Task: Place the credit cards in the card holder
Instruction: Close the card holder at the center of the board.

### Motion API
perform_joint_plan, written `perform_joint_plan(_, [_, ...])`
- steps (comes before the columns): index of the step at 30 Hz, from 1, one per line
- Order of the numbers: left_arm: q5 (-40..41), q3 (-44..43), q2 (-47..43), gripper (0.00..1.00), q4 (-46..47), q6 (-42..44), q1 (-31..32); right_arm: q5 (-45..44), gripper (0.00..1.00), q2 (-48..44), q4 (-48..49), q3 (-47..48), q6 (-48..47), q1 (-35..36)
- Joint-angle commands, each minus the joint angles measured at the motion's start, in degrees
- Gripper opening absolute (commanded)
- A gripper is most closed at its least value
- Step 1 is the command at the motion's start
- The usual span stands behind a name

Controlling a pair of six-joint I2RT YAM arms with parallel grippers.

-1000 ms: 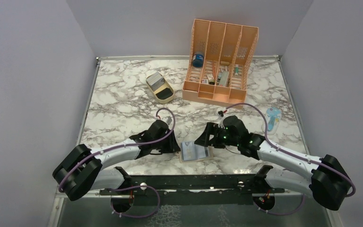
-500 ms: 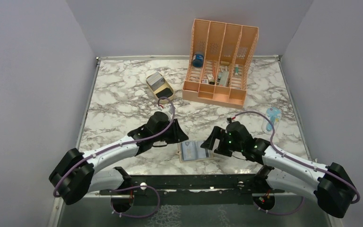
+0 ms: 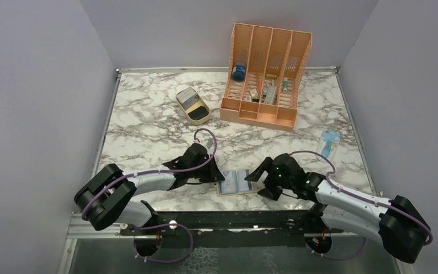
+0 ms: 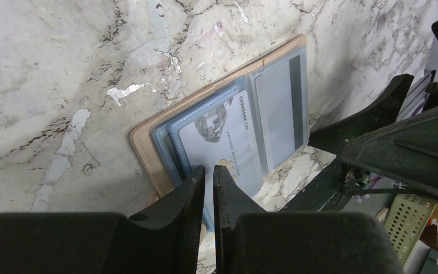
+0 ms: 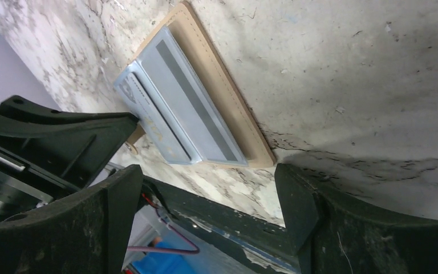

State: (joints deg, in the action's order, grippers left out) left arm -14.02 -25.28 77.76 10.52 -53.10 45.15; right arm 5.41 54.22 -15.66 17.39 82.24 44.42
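The card holder (image 3: 236,184) lies open and flat near the table's front edge, tan outside (image 4: 142,148) with light-blue pockets. One silver-grey credit card (image 4: 222,137) with printed text sits in its left pocket, and another card (image 4: 276,105) with a dark stripe sits in the right pocket. My left gripper (image 4: 208,171) hovers over the near end of the printed card, its jaws drawn together to a thin slit with nothing between them. My right gripper (image 5: 208,197) stands wide open just right of the card holder (image 5: 228,97), holding nothing.
A big orange slotted organizer (image 3: 265,74) with small items stands at the back. A tan oval tray (image 3: 193,105) lies left of it. A pale blue bottle-like object (image 3: 329,142) lies at the right. The black mounting rail (image 3: 228,217) runs just in front of the wallet.
The left gripper's jaws have closed and it has stayed at the wallet's left edge. The right gripper has pulled back to the right and nearer the front edge.
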Motion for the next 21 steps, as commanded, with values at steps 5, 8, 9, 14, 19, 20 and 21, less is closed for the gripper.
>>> perform_joint_plan(5, [3.1, 3.8, 0.2, 0.15, 0.8, 1.1, 0.4, -3.1, 0.88, 7.7, 6.6, -1.6, 4.0, 0.5])
perform_joint_plan(8, [3.2, 4.1, 0.8, 0.15, 1.2, 1.2, 0.4, -2.3, 0.88, 9.6, 11.0, -1.9, 3.6, 0.5])
perform_joint_plan(9, [3.2, 4.3, 1.0, 0.15, 1.3, 1.3, 0.4, -2.1, 0.88, 9.6, 12.8, -2.2, 2.9, 0.5])
perform_joint_plan(14, [3.2, 4.6, 1.9, 0.15, 2.1, 1.4, 0.4, 0.0, 0.87, 8.6, 25.7, -4.0, -2.4, 0.5])
perform_joint_plan(19, [2.9, 4.4, 2.1, 0.15, 2.5, 1.3, 0.4, 5.5, 0.87, 9.4, 35.4, -4.0, -12.8, 0.5])
perform_joint_plan(20, [2.9, 4.4, 2.0, 0.15, 2.5, 1.3, 0.4, 7.0, 0.87, 9.7, 36.6, -3.8, -15.0, 0.4])
perform_joint_plan(21, [3.0, 4.5, 1.9, 0.15, 2.4, 1.3, 0.4, 8.9, 0.87, 10.1, 38.5, -3.7, -17.3, 0.5])
